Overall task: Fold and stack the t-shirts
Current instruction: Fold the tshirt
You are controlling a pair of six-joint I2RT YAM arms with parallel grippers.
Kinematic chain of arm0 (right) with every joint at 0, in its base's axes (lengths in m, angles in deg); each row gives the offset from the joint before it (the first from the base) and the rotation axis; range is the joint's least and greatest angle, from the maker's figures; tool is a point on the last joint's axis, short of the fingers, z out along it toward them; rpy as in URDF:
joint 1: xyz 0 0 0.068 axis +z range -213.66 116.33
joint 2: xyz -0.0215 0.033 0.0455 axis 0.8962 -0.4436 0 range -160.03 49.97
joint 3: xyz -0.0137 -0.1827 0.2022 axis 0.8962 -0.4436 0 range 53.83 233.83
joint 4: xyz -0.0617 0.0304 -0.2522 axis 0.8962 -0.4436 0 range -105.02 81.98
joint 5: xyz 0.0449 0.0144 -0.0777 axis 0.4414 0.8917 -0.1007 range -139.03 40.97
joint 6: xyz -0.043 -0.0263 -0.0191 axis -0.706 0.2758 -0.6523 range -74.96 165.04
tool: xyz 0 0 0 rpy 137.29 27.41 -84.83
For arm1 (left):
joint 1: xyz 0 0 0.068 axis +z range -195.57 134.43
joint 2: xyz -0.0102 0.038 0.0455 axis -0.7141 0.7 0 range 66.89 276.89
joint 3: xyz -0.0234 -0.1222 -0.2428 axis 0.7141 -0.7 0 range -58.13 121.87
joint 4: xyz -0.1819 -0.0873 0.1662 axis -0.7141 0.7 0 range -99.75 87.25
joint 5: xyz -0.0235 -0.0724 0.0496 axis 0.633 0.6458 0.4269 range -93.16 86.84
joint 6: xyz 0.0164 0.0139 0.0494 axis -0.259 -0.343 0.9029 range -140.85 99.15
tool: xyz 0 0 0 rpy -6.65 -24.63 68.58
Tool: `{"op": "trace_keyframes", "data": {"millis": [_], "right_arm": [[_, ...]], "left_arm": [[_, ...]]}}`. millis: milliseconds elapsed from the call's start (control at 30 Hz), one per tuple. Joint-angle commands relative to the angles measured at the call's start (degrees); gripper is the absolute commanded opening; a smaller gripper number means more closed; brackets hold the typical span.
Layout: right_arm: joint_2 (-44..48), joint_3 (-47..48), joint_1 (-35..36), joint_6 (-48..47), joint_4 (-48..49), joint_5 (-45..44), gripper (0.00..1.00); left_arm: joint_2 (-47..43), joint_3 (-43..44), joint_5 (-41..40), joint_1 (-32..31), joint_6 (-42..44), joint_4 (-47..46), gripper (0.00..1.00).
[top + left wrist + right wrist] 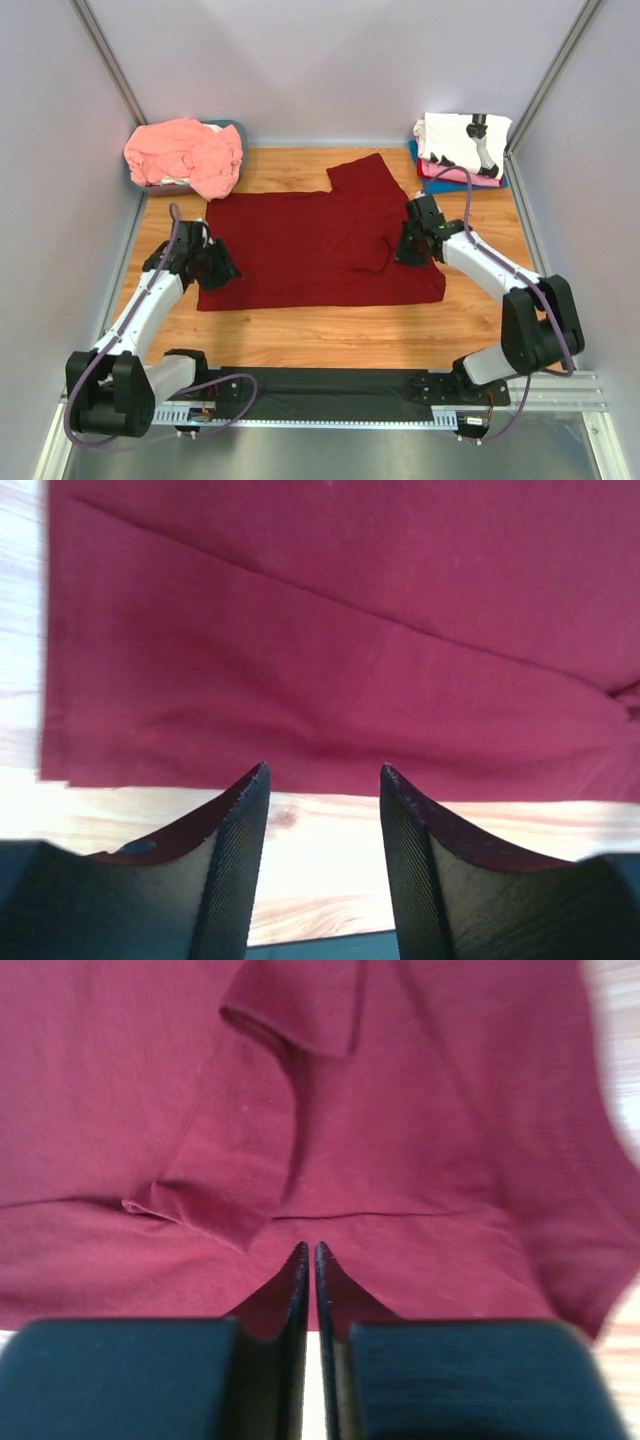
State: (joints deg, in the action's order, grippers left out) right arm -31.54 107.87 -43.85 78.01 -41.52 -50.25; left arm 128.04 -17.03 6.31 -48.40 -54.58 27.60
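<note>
Far beyond the left gripper, to its left, a salmon pile waits, so most of the job looks undone; this gripper stands spread, nothing between its fingers, and the red shirt lies flat on the table, its edge just ahead of the tips. The hem there seems layered; a pinch catching only the upper layer would likely peel it off and skew the fold. A low approach could shove the edge away and bunch it. At the shirt's other side the right gripper is pressed together; no cloth is caught at its tips. Just ahead of it a loose flap lies rumpled; dragging through could worsen that crease; uneven pulls would twist the shirt. Beyond it sits the stack.
</note>
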Motion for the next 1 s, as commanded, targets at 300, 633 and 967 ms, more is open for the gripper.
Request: {"op": "trace_keyframes", "data": {"millis": [300,633,967], "right_arm": [[-11.5,5.5,2.1,1.5,3.7,5.4,0.34],[-17.4,6.5,2.1,2.6,6.8,6.1,0.41],[-19.5,10.0,2.2,2.4,4.8,5.2,0.36]], "left_arm": [[-1.6,2.7,2.9,-3.1,3.2,1.1,0.51],[-7.8,8.6,0.6,-3.1,10.4,9.3,0.52],[-6.9,7.1,2.1,-3.1,10.5,6.6,0.52]]}}
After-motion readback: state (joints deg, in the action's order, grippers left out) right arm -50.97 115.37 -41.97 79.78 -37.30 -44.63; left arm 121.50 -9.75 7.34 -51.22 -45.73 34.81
